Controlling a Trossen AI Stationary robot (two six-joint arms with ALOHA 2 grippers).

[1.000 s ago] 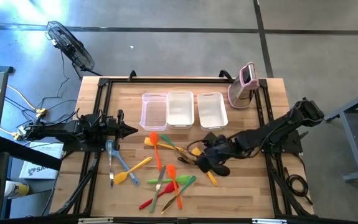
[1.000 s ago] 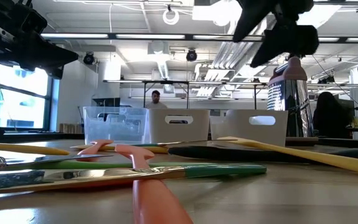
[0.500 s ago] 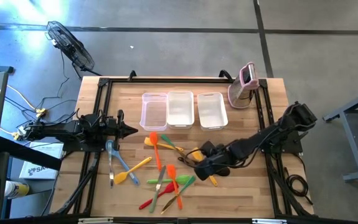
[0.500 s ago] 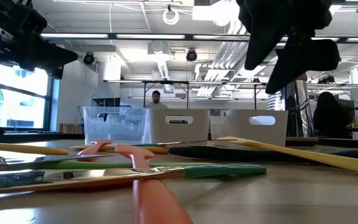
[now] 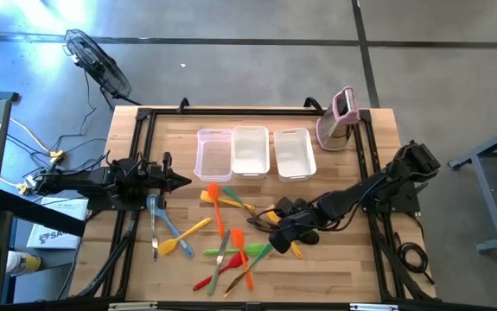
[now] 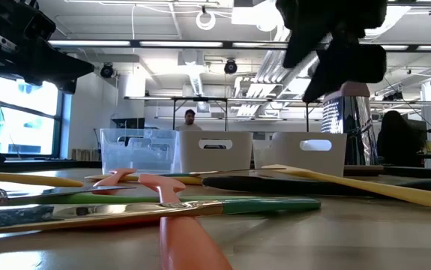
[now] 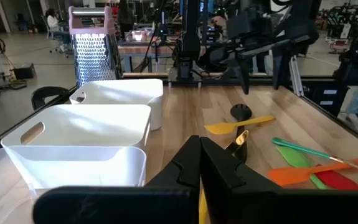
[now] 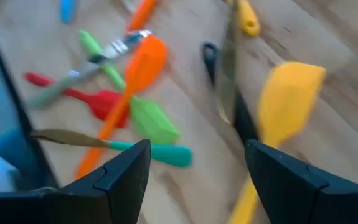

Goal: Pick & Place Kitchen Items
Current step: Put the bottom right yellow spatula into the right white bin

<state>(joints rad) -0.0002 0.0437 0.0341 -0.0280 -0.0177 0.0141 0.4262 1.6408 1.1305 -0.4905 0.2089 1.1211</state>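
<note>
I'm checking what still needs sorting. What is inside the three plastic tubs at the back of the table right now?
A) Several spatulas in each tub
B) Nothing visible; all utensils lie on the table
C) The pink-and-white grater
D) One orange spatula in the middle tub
B: in the high view the three tubs look empty, while the utensils lie scattered on the wooden table in front of them.

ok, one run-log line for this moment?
phase: reach | right end effector: open, above scattered coloured slim-handled utensils, holding nothing | left end effector: shut, waiting at table's left | three plastic tubs: no utensils visible inside
</note>
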